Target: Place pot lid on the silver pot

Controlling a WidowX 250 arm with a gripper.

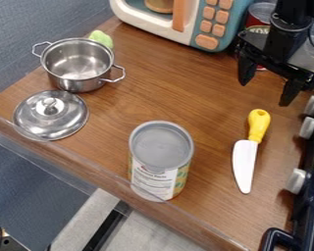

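Wooden counter (160,88): bears pot, lid and can; the lid lies near its front edge, so an outward nudge could send it over.
Toy microwave (197,14): stands at the back; a low, wide swing of the arm might clip its corner.
Gripper (264,94): hangs at the upper right, fingers spread, nothing between them; well apart from the lid, with a long crossing ahead.
Tall can (161,162): upright, between gripper and lid towards the front; a low path could knock it over.
Silver pot (74,84): upright, uncovered, its two side handles sticking out; an off-centre lowering would likely leave the lid tilted on the rim, and catching a handle could drag the pot.
Lid (50,122): flat on the counter at the left, knob up, just beside the pot; whether they touch, I cannot tell; a round, shallow silver dome, shiny, streaked with bright and dark reflections.
Lid knob (51,106): small, rounded, metallic; a grip too high or off to one side would probably slip, its smooth surface being the cause.
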